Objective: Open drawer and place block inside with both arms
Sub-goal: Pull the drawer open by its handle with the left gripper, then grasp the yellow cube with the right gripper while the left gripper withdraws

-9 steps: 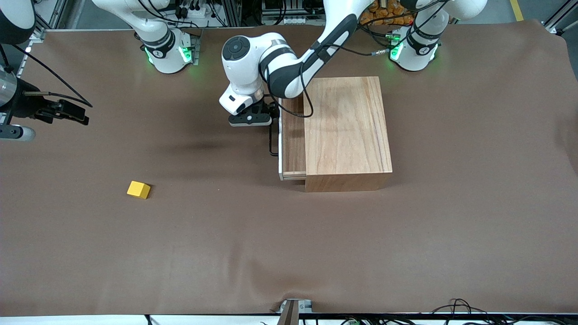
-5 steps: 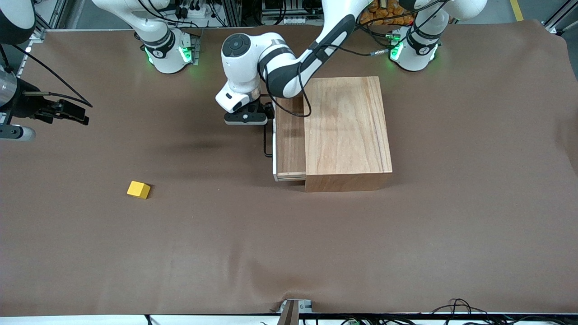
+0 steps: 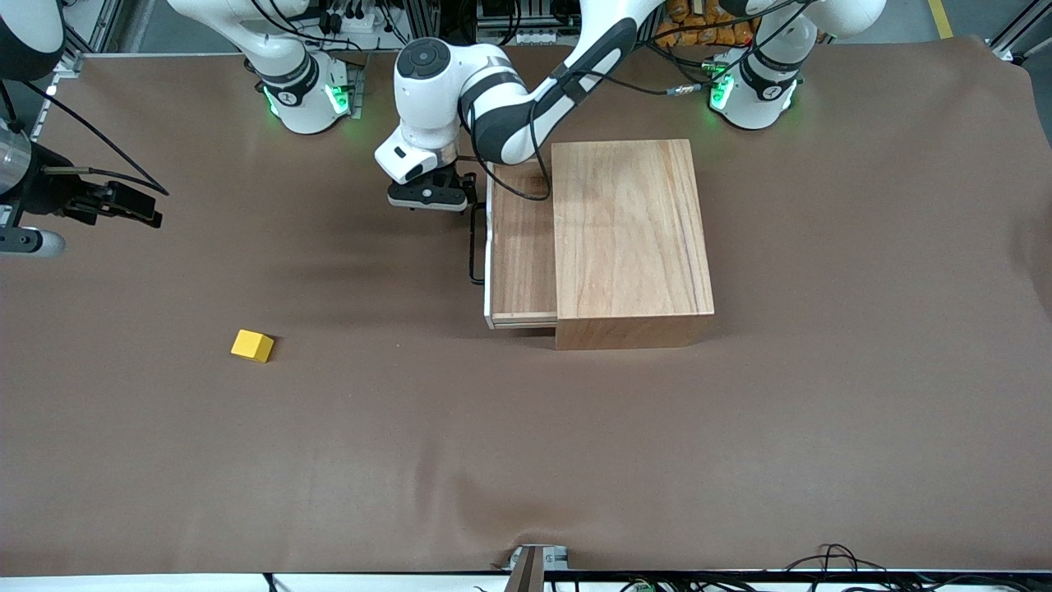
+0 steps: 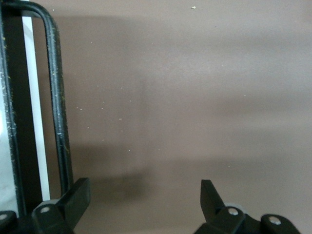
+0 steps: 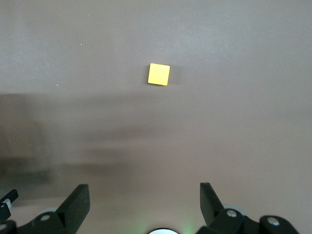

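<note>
The wooden box [image 3: 629,238] stands mid-table. Its drawer [image 3: 522,247] is pulled partly out toward the right arm's end, with the black wire handle [image 3: 474,247] in front. My left gripper [image 3: 427,196] is low at the handle's end nearest the robots' bases. In the left wrist view it [image 4: 145,187] is open, one finger [image 4: 75,195] against the handle wire [image 4: 57,97] beside the white drawer front [image 4: 35,97]. The yellow block [image 3: 252,345] lies on the table toward the right arm's end. My right gripper [image 5: 145,187] is open and empty, high over the table, with the block [image 5: 159,74] below it.
A brown mat [image 3: 526,460] covers the whole table. The two arm bases [image 3: 304,90] [image 3: 752,86] stand at the edge farthest from the front camera. The right arm's hand [image 3: 123,204] shows at the view's edge toward its end of the table.
The drawer has slid farther out of the box toward the right arm's end, and my left gripper has moved with its handle. The block and the right arm have not moved.
</note>
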Robot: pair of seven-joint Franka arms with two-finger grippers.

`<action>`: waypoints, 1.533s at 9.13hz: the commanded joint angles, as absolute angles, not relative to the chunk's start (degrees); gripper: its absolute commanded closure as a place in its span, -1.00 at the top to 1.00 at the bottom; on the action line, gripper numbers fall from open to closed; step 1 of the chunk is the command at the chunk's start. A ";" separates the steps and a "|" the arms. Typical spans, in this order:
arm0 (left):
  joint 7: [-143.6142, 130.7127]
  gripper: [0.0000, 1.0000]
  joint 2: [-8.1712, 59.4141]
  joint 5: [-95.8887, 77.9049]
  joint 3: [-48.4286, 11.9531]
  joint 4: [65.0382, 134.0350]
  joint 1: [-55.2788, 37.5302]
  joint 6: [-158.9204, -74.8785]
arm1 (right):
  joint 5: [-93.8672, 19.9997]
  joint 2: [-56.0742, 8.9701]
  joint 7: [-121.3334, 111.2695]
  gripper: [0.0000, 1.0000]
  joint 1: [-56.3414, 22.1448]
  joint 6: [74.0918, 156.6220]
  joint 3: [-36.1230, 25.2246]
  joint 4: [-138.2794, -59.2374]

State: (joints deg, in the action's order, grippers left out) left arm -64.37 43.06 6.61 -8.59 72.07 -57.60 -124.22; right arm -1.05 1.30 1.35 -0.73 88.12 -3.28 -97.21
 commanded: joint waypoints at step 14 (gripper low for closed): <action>-30.53 1.00 20.40 3.43 -7.91 71.90 -25.95 -96.51 | -5.45 -25.98 -3.86 1.00 5.62 122.73 -2.99 -103.80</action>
